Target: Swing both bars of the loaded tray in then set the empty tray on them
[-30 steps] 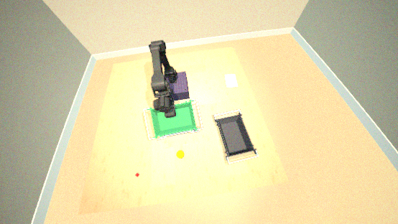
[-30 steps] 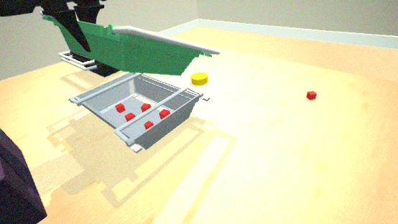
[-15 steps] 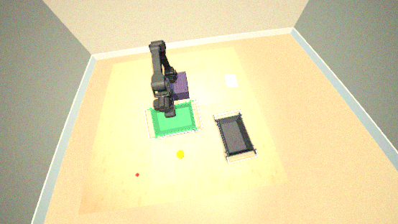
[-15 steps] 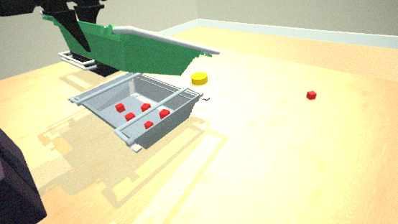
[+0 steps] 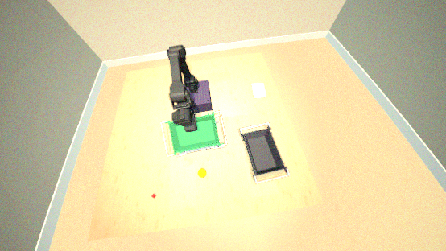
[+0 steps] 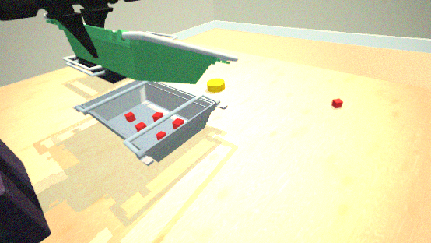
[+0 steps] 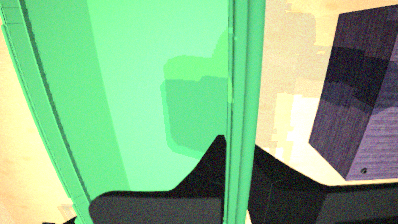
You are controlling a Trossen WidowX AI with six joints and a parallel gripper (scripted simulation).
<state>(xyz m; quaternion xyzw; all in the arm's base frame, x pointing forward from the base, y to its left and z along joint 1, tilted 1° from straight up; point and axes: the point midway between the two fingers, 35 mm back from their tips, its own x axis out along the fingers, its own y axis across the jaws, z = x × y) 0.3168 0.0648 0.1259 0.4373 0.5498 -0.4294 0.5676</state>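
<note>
The loaded grey tray (image 6: 176,141) stands on the table with several red blocks (image 6: 130,117) inside. Its two wire bars, one at the left (image 6: 113,96) and one at the right (image 6: 167,117), lie across its top. The empty green tray (image 5: 203,134) (image 6: 163,58) (image 7: 135,100) hangs in the air above it, clear of the bars but tilted, with the side away from my gripper lower; in the top view it hides the grey tray. My gripper (image 5: 191,128) (image 6: 96,48) (image 7: 239,141) is shut on the green tray's long side wall, one finger inside and one outside.
A black tray (image 5: 263,150) with wire bars out stands to the right in the top view. A purple box (image 5: 202,96) (image 6: 19,195) (image 7: 345,100) stands near the arm. A yellow disc (image 5: 202,173) (image 6: 215,85), a loose red block (image 5: 154,195) (image 6: 337,103) and a white square (image 5: 258,90) lie around.
</note>
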